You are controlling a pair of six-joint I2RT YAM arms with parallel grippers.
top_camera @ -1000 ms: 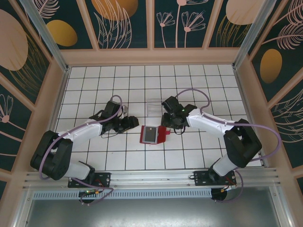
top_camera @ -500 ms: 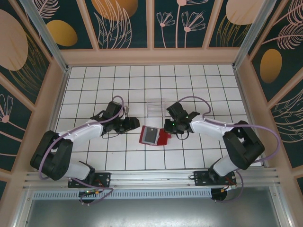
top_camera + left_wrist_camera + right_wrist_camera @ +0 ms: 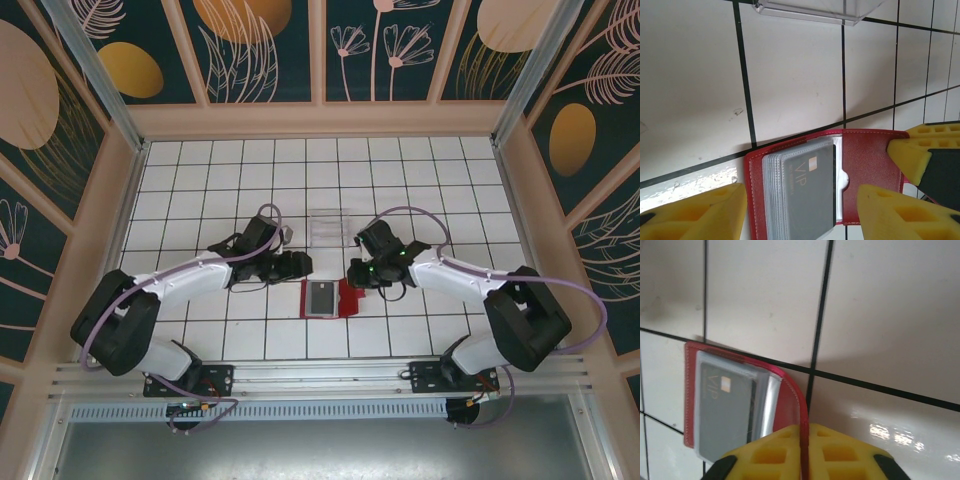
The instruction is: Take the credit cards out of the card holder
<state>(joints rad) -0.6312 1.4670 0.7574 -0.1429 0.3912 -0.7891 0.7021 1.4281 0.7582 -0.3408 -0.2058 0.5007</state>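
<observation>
While right jaws clamp the open red card holder [image 3: 870, 170], left jaws gape.

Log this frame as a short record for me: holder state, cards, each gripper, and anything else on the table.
card holder: red, lying open on the white tiled table
credit cards: stacked in the holder's pocket, a grey VIP card on top; none out yet
right gripper: shut on the edge of the holder's red flap
left gripper: open, above the table by the holder's far left corner
clear plastic box: on the table beyond the holder, apart from it
</observation>
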